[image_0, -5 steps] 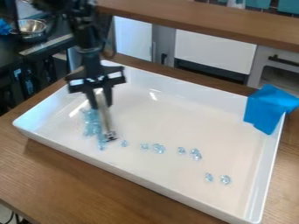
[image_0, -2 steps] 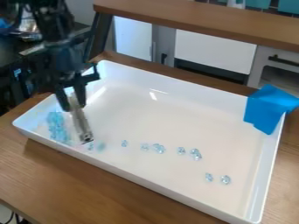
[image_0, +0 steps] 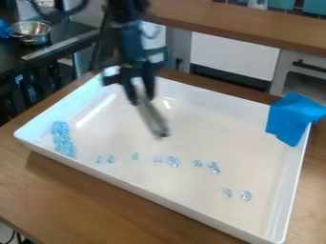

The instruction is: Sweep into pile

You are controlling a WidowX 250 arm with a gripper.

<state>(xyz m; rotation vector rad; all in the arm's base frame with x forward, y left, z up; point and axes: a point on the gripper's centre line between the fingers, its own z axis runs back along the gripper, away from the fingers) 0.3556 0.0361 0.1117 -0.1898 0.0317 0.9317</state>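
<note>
Leftmost in the white tray (image_0: 167, 192) on the table (image_0: 76, 192), the main pile (image_0: 62, 138) of pale blue beads sits close to the left wall, stretched along it. Just right of it lie 2 loose beads (image_0: 111, 159), apart from each other and from the pile. Next comes a broken row of beads (image_0: 173, 162), some single, some clumped, slanting right and toward the camera. Behind that row, over the middle left of the tray, the fingers (image_0: 149, 91) point down, closed around a stick (image_0: 153, 119) and parted only by its thickness. The stick's long axis slopes down and to the right, its lower end just behind the row; whether it touches the tray floor I cannot tell. Farthest right of the beads, 2 more (image_0: 246, 195) lie well apart from the pile, to the right of the fingers and nearer the camera. That relation seems to decide the next move: the stick probably needs to get beyond this pair, on their right, then sweep left along the row's slant.
</note>
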